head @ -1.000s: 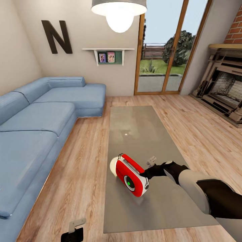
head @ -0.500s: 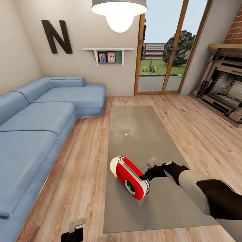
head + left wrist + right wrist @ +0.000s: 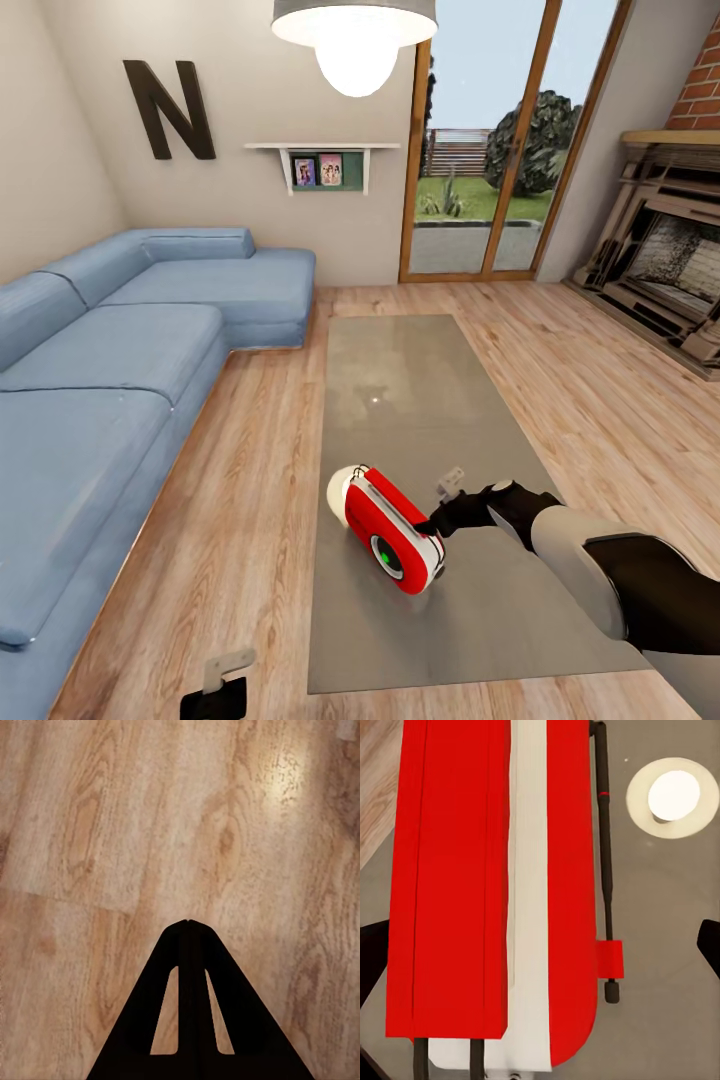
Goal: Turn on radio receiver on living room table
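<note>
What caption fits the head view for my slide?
Right claw touching the tilted red radio on the grey table, blue sofa alongside.

Room bright, even light; big lamp glows white overhead; daylight comes through glass doors; lamp's round white glare on shiny table; soft pale shine on wood floor; shadows faint; pictures a bit soft, straight lines lean near edges.
</note>
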You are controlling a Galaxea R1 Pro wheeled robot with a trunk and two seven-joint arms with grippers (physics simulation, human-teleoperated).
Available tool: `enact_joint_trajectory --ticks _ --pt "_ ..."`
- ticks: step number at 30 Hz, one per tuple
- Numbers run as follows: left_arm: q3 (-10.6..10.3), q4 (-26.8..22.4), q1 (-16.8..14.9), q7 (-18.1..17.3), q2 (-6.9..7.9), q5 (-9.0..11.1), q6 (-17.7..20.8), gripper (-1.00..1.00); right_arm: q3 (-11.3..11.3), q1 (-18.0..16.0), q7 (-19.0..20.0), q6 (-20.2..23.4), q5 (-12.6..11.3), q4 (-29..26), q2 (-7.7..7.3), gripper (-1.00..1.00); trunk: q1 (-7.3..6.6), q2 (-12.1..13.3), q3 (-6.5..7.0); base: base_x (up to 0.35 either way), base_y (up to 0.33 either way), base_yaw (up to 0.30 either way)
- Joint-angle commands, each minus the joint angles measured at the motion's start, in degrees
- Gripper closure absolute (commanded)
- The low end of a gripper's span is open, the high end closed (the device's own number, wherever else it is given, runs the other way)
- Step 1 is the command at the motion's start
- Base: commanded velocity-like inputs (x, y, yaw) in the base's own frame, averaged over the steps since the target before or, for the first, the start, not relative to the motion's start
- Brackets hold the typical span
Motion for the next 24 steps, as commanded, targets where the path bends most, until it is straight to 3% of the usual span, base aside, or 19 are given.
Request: enact_joint_trajectory --ticks 1,24 --pt "-0.03 0.00 0.00 0.00 0.01 -0.06 0.00 1.00 -0.02 0.00 0.00 0.00 -0.01 0.00 0.00 -1.00 0.00 0.00 0.00 0.000 0.000 0.000" --pt "-0.18 0.12 0.00 0.18 0.60 -0.52 0.17 1.00 -0.02 0.00 0.00 0.00 0.05 0.00 0.01 -1.00 -5.05 9.22 4.13 0.000 0.000 0.000"
